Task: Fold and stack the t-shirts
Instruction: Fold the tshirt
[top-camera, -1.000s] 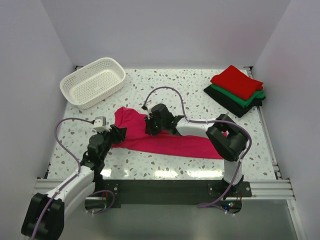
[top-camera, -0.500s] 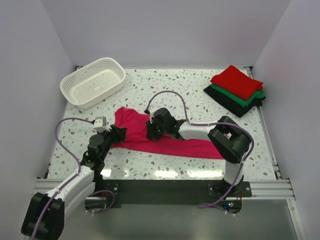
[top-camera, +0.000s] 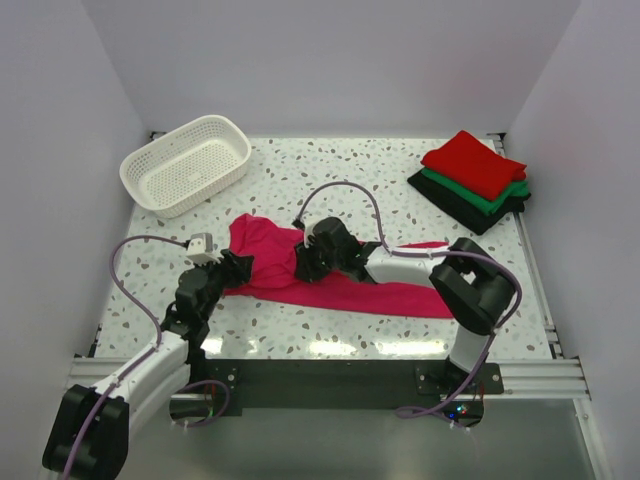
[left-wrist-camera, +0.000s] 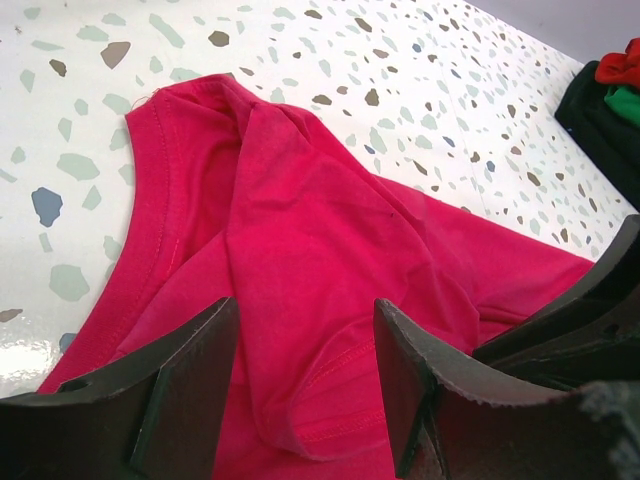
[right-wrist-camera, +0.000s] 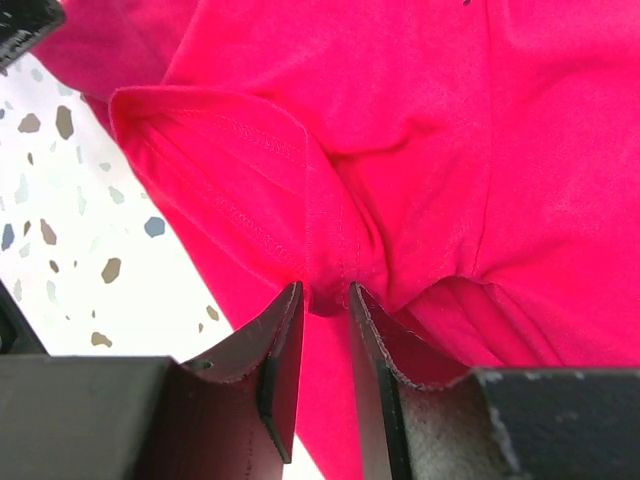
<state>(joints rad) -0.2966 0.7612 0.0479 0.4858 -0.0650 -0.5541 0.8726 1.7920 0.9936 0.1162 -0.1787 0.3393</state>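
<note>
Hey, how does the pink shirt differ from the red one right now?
The pink shirt lies unfolded and rumpled; the red shirt is neatly folded. The pink shirt rests on the table itself; the red shirt tops a green shirt and a black shirt. The left gripper and right gripper are at the pink shirt; neither is near the red shirt. Both are plain cloth.

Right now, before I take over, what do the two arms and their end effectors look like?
Both have white links between bulky black joints: left arm, right arm. A lilac cable loops along each. The left end effector and right end effector are black, each with two flat wedge-shaped fingers.
</note>
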